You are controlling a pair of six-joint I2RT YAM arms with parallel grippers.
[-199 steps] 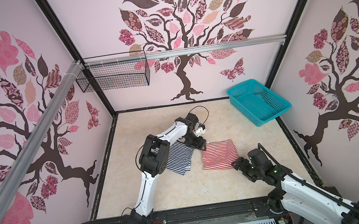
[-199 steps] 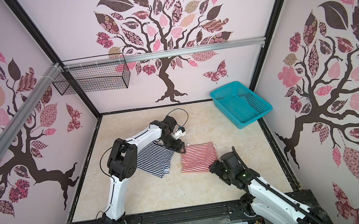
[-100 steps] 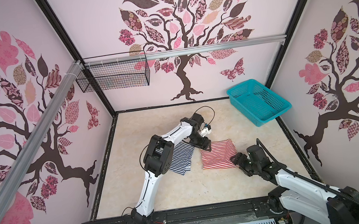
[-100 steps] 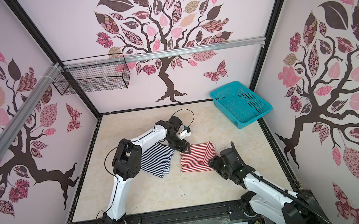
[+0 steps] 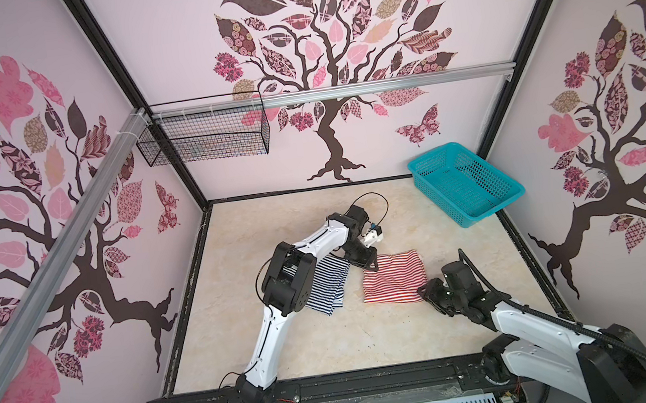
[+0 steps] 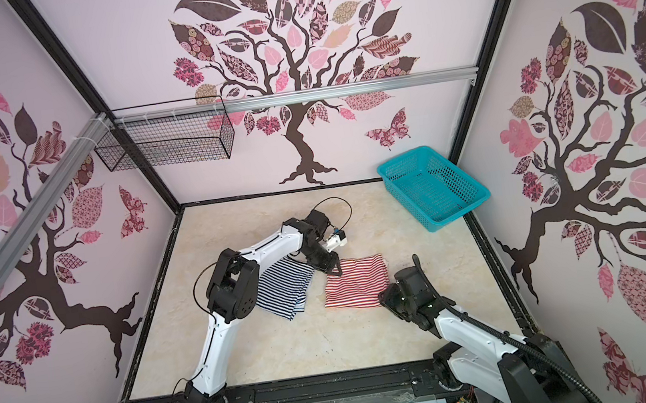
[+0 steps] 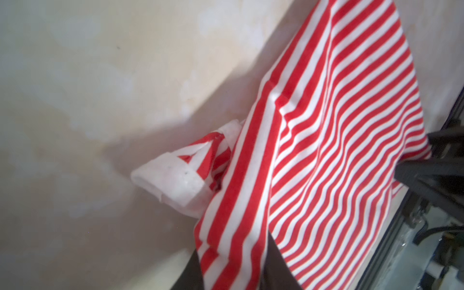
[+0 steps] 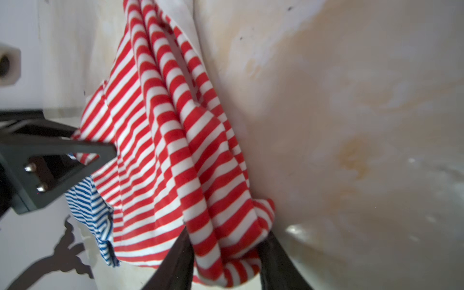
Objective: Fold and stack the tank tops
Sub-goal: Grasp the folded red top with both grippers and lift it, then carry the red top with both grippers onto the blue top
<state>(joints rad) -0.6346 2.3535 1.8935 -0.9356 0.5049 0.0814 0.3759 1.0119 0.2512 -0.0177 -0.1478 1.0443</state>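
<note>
In left hand (image 7: 232, 247), right hand (image 8: 227, 234), red-and-white tank top (image 5: 394, 277) corners

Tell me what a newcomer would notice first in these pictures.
The red-and-white tank top in mid-scene draws the eye: the left gripper pinches its far left corner and the right gripper its near right corner. Just left of it lies the navy-and-white tank top, partly under the left arm. A teal basket sits in the far right corner.
</note>
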